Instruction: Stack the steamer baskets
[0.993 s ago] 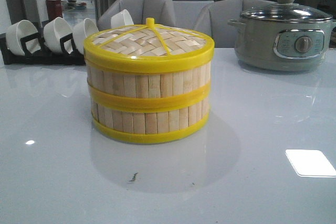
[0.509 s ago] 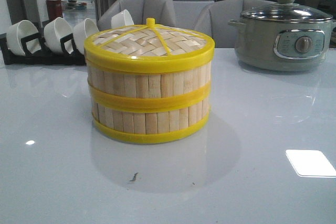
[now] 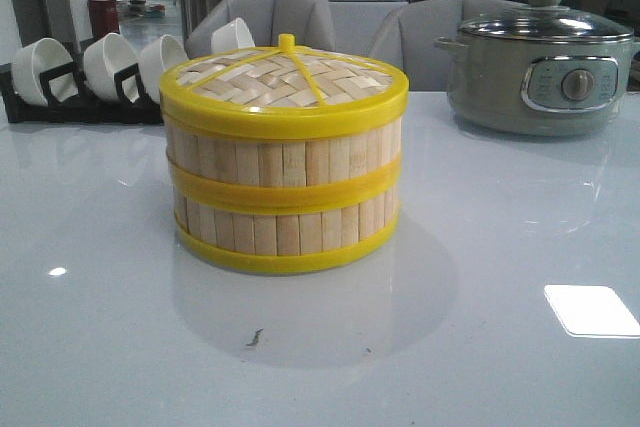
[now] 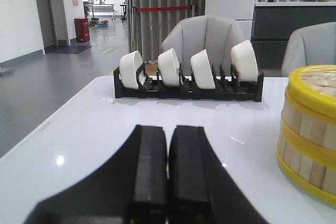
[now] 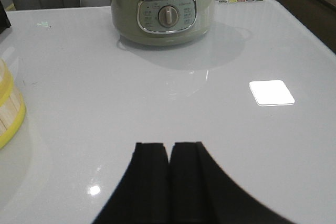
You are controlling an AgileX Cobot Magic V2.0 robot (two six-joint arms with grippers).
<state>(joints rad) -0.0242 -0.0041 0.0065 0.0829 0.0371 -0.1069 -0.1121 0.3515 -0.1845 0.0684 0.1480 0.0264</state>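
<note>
Left claw [image 4: 168,174] closed, empty; right claw [image 5: 168,179] closed, empty.

The steamer baskets [image 3: 283,192] show pale bamboo slats in vertical stripes, banded by bright yellow rims. The lid [image 3: 285,79] is a cream basket-weave crossed by yellow ribs, with a yellow knob. The bench [image 3: 480,347] is glossy pale grey-white. White bowls [image 4: 202,68] sit in a black rack [image 4: 189,91]. The cooker [image 5: 161,11] is sage green with silver trim. Both sets of fingers [image 4: 169,177] [image 5: 168,182] are black.
</note>
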